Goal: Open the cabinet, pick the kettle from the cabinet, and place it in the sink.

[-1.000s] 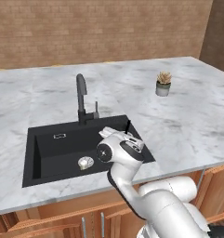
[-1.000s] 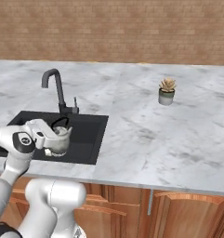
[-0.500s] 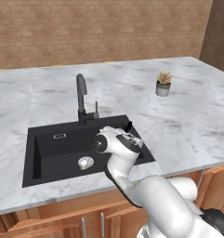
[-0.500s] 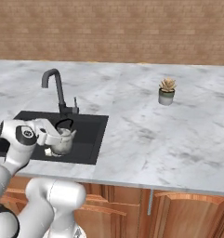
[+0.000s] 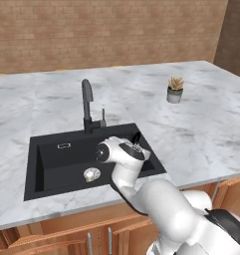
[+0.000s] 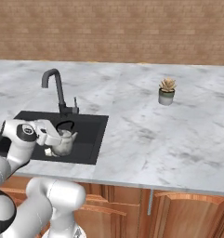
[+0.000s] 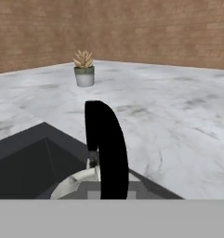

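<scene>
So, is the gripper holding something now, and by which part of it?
Yes. The gripper holds the kettle over the sink, and the hold seems to be on its black arched handle rather than the body.

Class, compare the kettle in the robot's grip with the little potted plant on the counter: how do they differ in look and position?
The kettle is pale, rounded, with a black arched handle; the potted plant is a grey pot with spiky leaves. The kettle hangs over the sink, held by the gripper; the plant stands alone on the counter. Both are small and upright.
</scene>
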You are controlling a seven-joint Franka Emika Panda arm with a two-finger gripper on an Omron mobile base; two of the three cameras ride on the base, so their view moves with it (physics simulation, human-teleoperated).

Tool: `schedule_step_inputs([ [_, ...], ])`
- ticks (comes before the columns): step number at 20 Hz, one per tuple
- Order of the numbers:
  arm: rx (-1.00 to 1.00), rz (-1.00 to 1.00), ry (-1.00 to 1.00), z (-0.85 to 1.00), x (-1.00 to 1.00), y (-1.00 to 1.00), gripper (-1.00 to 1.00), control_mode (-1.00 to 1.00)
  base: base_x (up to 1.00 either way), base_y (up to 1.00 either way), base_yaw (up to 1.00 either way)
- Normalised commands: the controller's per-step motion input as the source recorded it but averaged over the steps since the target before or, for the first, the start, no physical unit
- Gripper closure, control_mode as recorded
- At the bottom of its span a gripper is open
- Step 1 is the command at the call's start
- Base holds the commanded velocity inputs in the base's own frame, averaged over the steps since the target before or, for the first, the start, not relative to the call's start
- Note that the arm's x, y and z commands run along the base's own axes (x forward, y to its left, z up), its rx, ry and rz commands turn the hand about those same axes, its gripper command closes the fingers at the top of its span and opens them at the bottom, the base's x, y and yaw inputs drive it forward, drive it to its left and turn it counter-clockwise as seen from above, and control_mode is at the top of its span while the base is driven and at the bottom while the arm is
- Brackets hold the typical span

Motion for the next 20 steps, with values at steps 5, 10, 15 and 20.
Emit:
schedule_step_inputs([
  [5,0.0,-0.01,0.0,-0.13,0.08,0.0,1.0,-1.0,0.0,0.0,0.0],
  [10,0.0,-0.05,0.04,-0.01,0.03,0.0,1.0,-1.0,0.0,0.0,0.0],
  [15,0.0,-0.05,0.06,0.0,0.02,0.0,1.0,-1.0,0.0,0.0,0.0],
  [20,0.0,-0.03,0.09,0.0,0.04,0.0,1.0,-1.0,0.0,0.0,0.0],
])
